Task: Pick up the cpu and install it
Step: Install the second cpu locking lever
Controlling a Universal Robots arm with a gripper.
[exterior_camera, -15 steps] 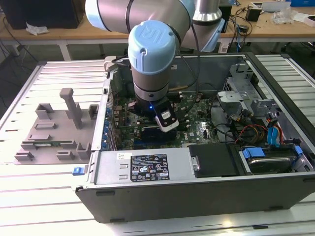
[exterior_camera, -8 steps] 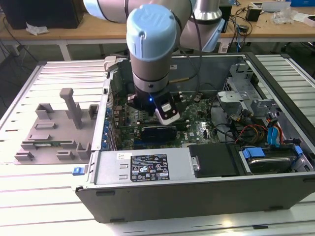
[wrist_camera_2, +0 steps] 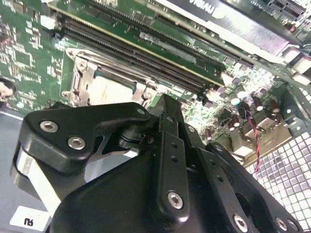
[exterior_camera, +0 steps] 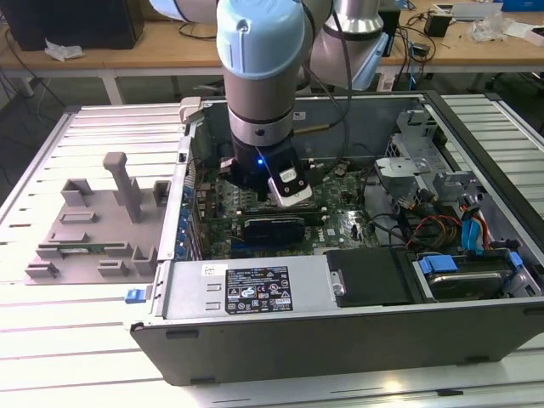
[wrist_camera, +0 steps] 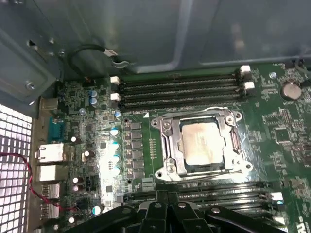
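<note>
Inside the socket (wrist_camera: 203, 142), framed by its metal bracket, the cpu (wrist_camera: 200, 142) lies flat, just beside the memory slots (wrist_camera: 180, 90). Above the socket hangs the end effector (wrist_camera: 167, 200); it is shut, and nothing shows in its hold. The cpu looks light, stiff, slick-topped and fragile; take its edges.

Open computer case (exterior_camera: 340, 331), grey fixture (exterior_camera: 93, 221)

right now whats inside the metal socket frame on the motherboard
In the first wrist view, the cpu lies flat inside the socket frame, its pale metal top showing. Whatever sits beneath the chip is covered. In the second wrist view the hand hides part of the socket.
</note>
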